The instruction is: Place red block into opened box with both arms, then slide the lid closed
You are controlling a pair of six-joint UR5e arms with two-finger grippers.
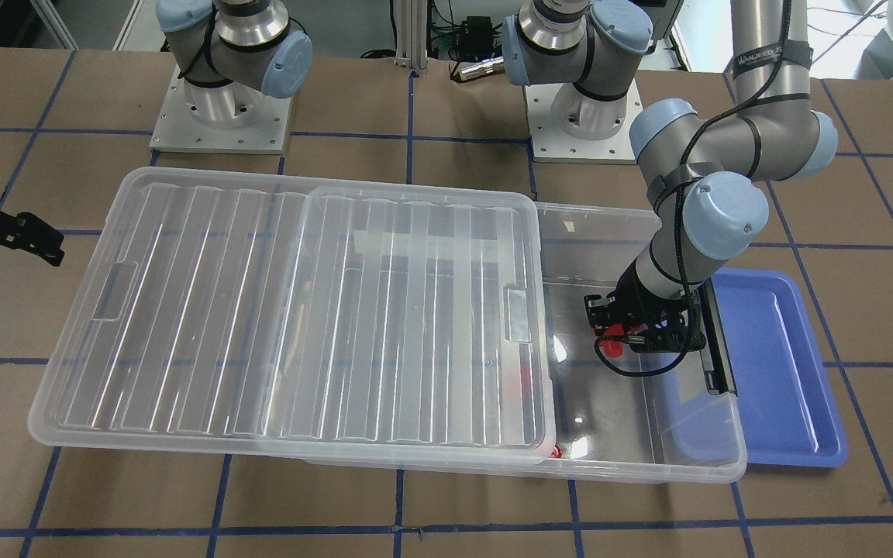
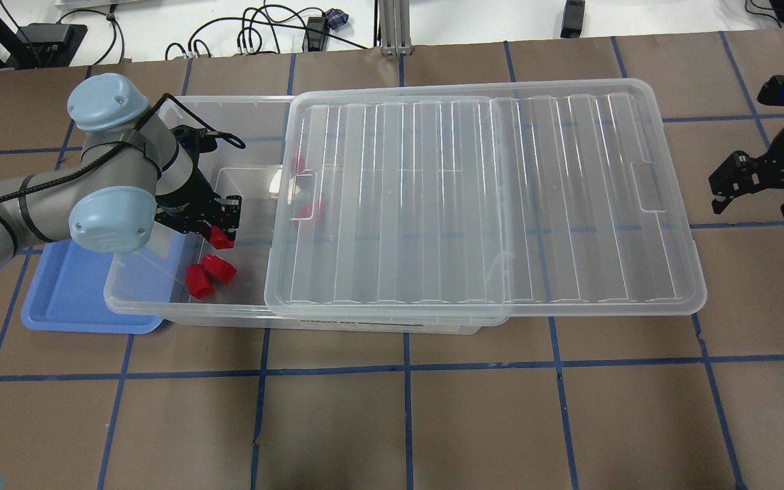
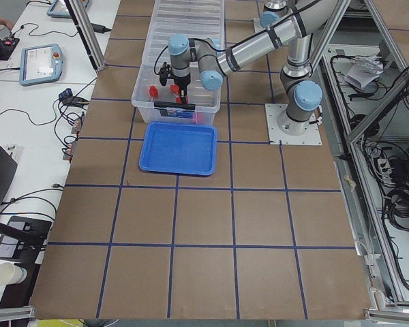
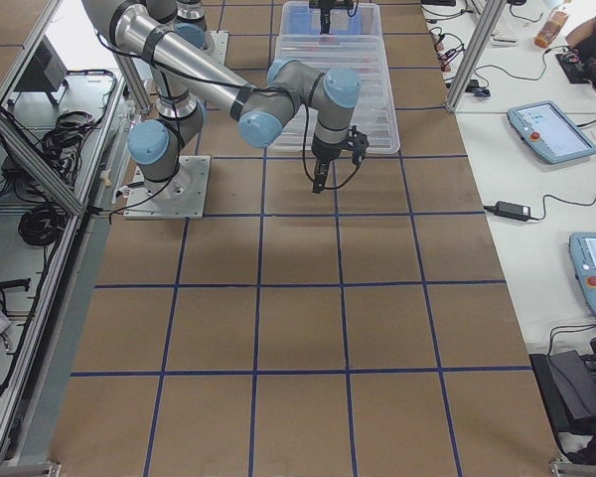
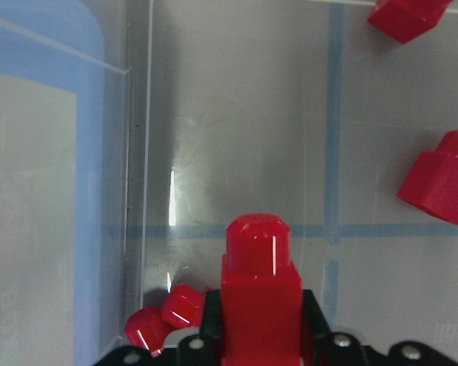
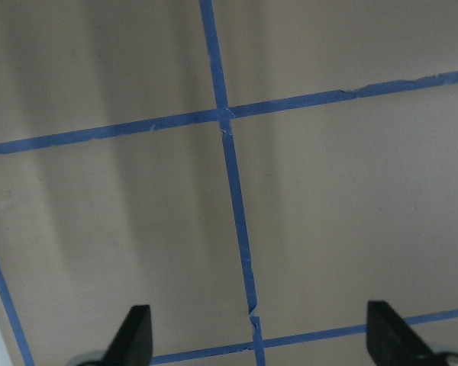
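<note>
The large ribbed clear plastic lid (image 2: 487, 204) covers most of the shallow clear plastic box (image 2: 181, 314). Just beside the lid's edge, the left end effector (image 2: 218, 228) hangs inside the box's uncovered end, clamped on the small stepped red block (image 5: 261, 290). The right end effector (image 6: 259, 335) is spread wide and empty over the bare worktop (image 2: 392, 422).

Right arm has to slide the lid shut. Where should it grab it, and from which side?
Probably the free short edge of the lid, nearest the right end effector, coming in from the robot's right. That end overhangs the box, so open fingers could pinch the flat rim; the small recess beside it offers a push point.
</note>
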